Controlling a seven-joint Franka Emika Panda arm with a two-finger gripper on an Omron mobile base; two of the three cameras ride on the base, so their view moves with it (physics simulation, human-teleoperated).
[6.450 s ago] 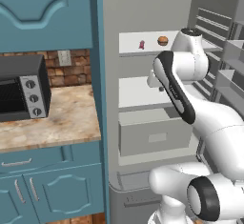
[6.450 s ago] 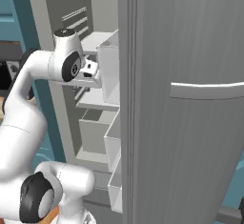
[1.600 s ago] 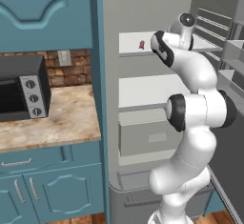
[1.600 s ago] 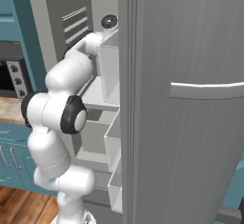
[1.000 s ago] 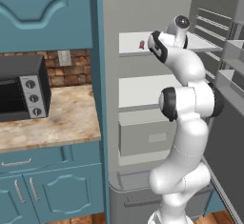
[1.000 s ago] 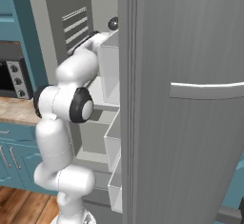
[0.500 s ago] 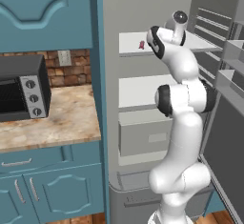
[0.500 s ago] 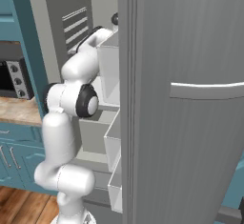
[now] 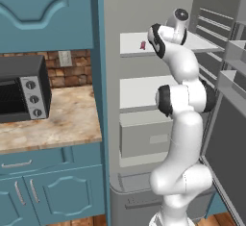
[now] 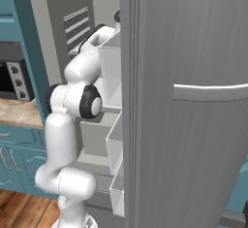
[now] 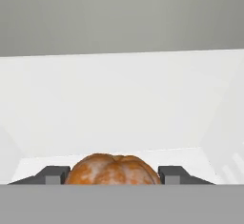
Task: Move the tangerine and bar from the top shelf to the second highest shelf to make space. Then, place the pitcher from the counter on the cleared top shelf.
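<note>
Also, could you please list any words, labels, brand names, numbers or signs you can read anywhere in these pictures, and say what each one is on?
None: no readable text in any view.
The bar on the top shelf: its red-pink wrapper is too small to show any print.
The toaster oven on the counter: round knobs, no legible markings.
The tangerine between the fingers: plain skin, no sticker.
The fridge door: bare grey.

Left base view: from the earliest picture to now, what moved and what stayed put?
The arm rose from in front of the middle shelves and reached onto the top shelf, covering the spot where the tangerine was visible. The hand view now shows the pincer with a finger on each side of that fruit, closing in; a firm grip can't be confirmed. The bar, the toaster oven and the counter stayed as they were.
</note>
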